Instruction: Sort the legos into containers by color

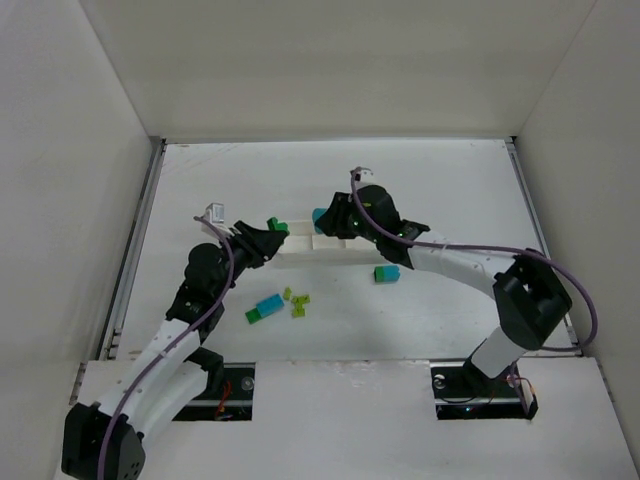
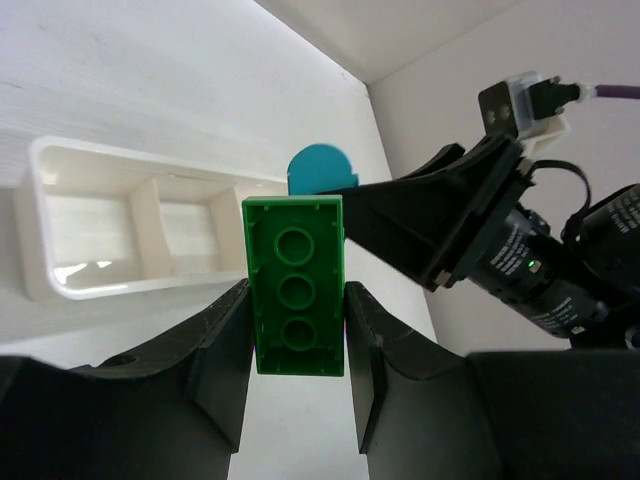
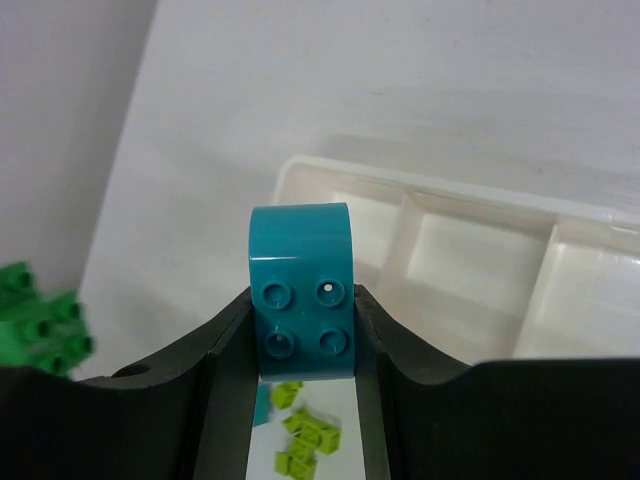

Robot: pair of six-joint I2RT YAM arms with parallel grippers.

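Pinching green brick (image 2: 296, 285), long axis vertical at frame centre, in left gripper (image 2: 296, 300); clamping teal brick (image 3: 300, 270), rounded end upward, in right gripper (image 3: 303, 300).

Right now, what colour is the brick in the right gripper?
Teal blue. The brick shows best in the right wrist view.

Two bricks held up at the white tray, the rest loose on the table.
A long green brick (image 2: 297, 300) is held upright, underside showing, at the left end of the three-compartment tray (image 1: 300, 246). A teal brick (image 3: 303, 300) with a rounded top is held at its far edge. In front lie a cyan brick (image 1: 269, 303) touching a dark green brick (image 1: 253, 316), and yellow-green pieces (image 1: 297, 303) just beside them.
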